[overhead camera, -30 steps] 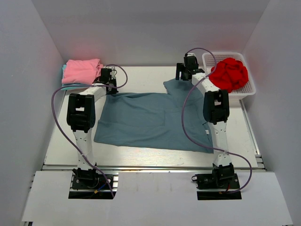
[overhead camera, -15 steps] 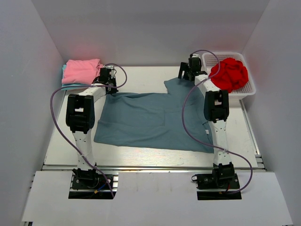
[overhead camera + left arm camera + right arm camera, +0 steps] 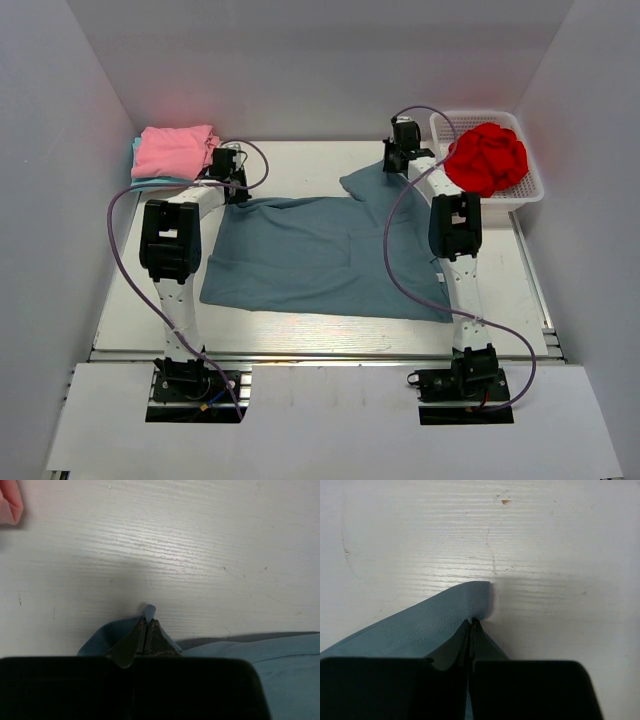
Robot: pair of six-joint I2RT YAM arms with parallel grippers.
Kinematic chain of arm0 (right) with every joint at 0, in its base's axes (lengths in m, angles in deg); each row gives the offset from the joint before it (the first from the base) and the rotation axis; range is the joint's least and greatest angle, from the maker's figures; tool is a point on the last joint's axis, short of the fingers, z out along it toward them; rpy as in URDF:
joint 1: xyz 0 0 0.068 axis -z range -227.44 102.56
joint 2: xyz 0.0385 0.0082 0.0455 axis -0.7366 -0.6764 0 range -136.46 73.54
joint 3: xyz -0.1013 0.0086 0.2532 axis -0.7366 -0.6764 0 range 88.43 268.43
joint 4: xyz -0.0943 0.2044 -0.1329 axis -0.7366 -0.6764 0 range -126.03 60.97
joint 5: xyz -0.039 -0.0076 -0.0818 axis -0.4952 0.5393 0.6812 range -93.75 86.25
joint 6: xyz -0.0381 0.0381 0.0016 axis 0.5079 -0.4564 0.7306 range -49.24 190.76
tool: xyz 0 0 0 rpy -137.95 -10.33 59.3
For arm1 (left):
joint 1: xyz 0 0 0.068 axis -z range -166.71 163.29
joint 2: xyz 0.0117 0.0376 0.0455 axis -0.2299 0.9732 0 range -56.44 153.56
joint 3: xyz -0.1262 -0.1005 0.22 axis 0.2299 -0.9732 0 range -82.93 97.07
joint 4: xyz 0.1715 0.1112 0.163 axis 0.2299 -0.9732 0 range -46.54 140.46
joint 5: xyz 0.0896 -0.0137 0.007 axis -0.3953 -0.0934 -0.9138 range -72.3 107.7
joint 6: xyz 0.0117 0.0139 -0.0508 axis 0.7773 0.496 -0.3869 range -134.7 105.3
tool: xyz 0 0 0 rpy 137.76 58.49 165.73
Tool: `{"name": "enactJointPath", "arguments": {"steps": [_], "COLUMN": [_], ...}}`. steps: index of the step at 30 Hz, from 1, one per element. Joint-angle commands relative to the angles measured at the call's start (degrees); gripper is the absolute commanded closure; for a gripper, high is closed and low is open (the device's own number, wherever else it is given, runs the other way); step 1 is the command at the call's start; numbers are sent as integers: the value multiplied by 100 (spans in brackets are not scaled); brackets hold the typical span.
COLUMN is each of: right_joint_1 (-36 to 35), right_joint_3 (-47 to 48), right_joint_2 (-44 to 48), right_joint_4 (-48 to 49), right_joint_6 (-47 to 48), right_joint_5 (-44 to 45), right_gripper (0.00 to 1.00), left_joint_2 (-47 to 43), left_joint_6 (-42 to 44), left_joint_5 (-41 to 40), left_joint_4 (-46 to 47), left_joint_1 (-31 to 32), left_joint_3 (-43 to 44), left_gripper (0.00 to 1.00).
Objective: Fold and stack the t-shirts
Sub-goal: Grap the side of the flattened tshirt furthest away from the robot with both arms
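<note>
A dusty blue-grey t-shirt lies spread flat across the middle of the table. My left gripper is at its far left corner, shut on a pinch of the cloth; in the left wrist view a blue tip pokes out past the closed gripper. My right gripper is at the far right sleeve, shut on its stitched hem, the gripper closed tight there. A folded pink t-shirt rests on a teal one at the far left. A bright red t-shirt is bunched in the basket.
The white mesh basket stands at the far right corner, beside the right arm. White walls enclose the table on three sides. A pink cloth edge shows at the top left of the left wrist view.
My right gripper went from open to shut on the sleeve hem, and that corner of the shirt bunched slightly leftward. The left gripper kept its grip and place.
</note>
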Motion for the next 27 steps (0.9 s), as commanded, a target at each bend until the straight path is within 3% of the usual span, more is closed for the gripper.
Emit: {"name": "enactJointPath", "arguments": {"steps": [1, 7, 10, 14, 21, 27], "right_joint_1": [-115, -186, -221, -256, -273, -274], "right_joint_3": [143, -753, -1742, -2878, -5775, -7054], "right_joint_2": [-114, 694, 1691, 2836, 4973, 6380], "right_joint_4": [-300, 420, 1261, 1894, 2688, 2908], "right_joint_6": [133, 291, 431, 660, 520, 283], "right_joint_5": [43, 448, 895, 923, 853, 545], "right_gripper": [100, 100, 100, 100, 100, 100], "left_joint_2": [-391, -513, -697, -1197, -1937, -2745], "left_joint_6": [-52, 141, 141, 71, -34, -87], "left_joint_5": [35, -17, -18, 122, 176, 123], "left_joint_4": [21, -216, -278, 37, 170, 231], "left_joint_1": [-39, -39, 13, 13, 13, 13], "left_joint_3": [-76, 152, 232, -303, -1050, -1893], "left_gripper": [100, 100, 100, 100, 100, 100]}}
